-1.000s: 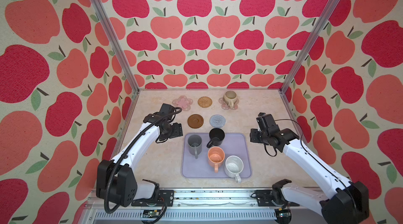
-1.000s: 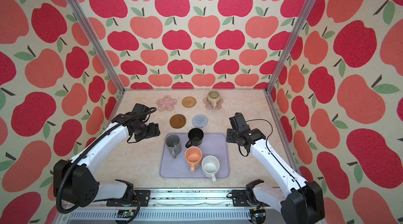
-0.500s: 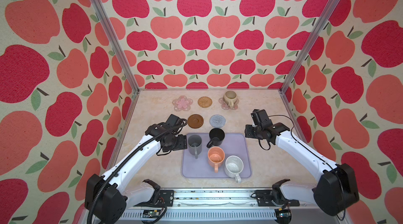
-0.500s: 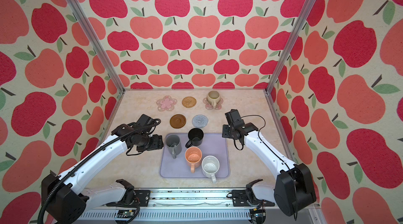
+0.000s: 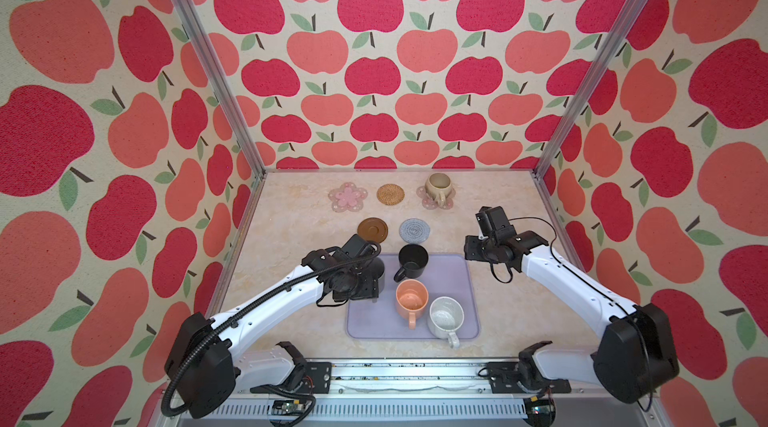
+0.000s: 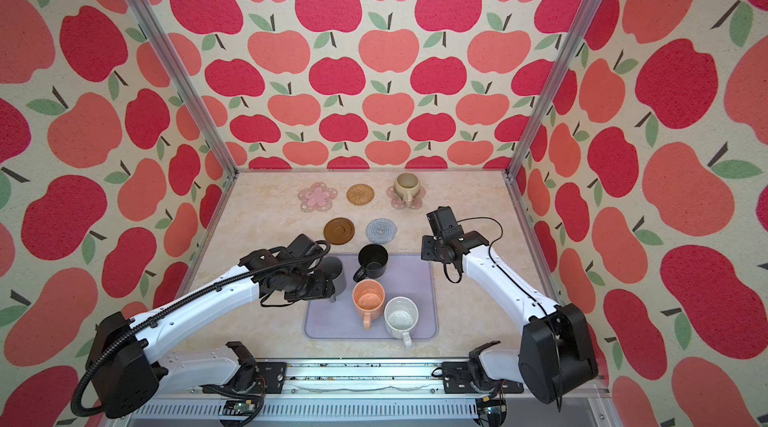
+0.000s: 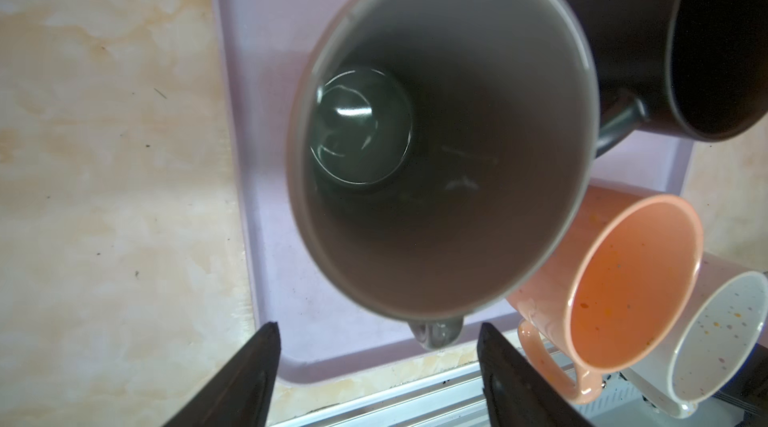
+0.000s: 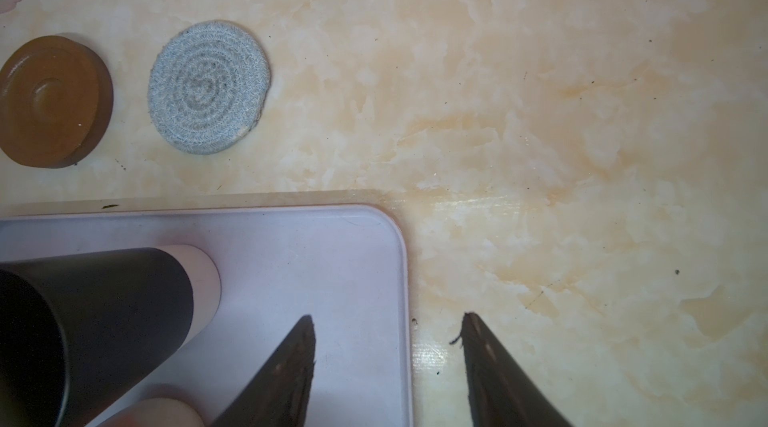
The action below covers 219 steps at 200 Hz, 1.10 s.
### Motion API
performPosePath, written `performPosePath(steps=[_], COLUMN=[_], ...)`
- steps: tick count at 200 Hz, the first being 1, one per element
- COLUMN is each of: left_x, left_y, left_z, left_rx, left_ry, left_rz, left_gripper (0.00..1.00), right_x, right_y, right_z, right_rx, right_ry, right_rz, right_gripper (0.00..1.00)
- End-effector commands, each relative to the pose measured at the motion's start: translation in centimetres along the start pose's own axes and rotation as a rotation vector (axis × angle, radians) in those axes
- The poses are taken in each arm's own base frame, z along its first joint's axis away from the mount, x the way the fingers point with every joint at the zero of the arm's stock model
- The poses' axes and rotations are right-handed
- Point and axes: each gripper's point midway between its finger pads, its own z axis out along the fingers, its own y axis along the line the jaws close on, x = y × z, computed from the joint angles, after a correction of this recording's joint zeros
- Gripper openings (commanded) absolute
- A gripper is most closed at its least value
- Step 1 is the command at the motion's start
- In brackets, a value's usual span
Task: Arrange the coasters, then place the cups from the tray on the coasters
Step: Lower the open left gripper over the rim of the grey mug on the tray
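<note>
**Left gripper open at the grey mug's handle**

The left gripper [image 7: 378, 326] stood open and held nothing. The handle of the grey mug [image 7: 440, 134] showed between its fingertips, and contact could not be told. The right gripper [image 8: 387, 317] was parted and empty above a corner of the tray [image 8: 332, 263]. In both top views the tray lay lower centre, carrying the black mug [image 5: 412, 261], peach mug [image 5: 411, 298] and speckled mug [image 5: 445, 315]. The beige mug [image 5: 438, 186] sat on a pink coaster [image 5: 426, 201] at upper centre.
</note>
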Motion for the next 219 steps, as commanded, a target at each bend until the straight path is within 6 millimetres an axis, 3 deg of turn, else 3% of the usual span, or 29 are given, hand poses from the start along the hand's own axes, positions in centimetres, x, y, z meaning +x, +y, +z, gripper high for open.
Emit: performPosePath(steps=[1,51,174,219], left_x=[-0.9,-0.7,0.4,-0.1], left_y=[-0.6,0.8,5.8,5.0], left_z=[0.4,1.4,-0.3,-0.1], left_rx=[-0.004,-0.094,-0.264,-0.22], left_ry=[-0.016,0.009,0.047,0.026], left_rz=[-0.03,-0.018,0.043,0.109], left_gripper=[0.76,0.75,0.72,0.71], right_x=[-0.4,-0.4,-0.1,0.0], right_y=[0.0,0.0,0.3,0.5], right_z=[-0.7,-0.7,0.4,0.8], right_rx=[0.001,0.006,0.002,-0.005], right_ry=[-0.02,-0.016,0.012,0.024], right_rz=[0.01,0.004,-0.002,0.003], right_gripper=[0.59,0.6,0.61,0.61])
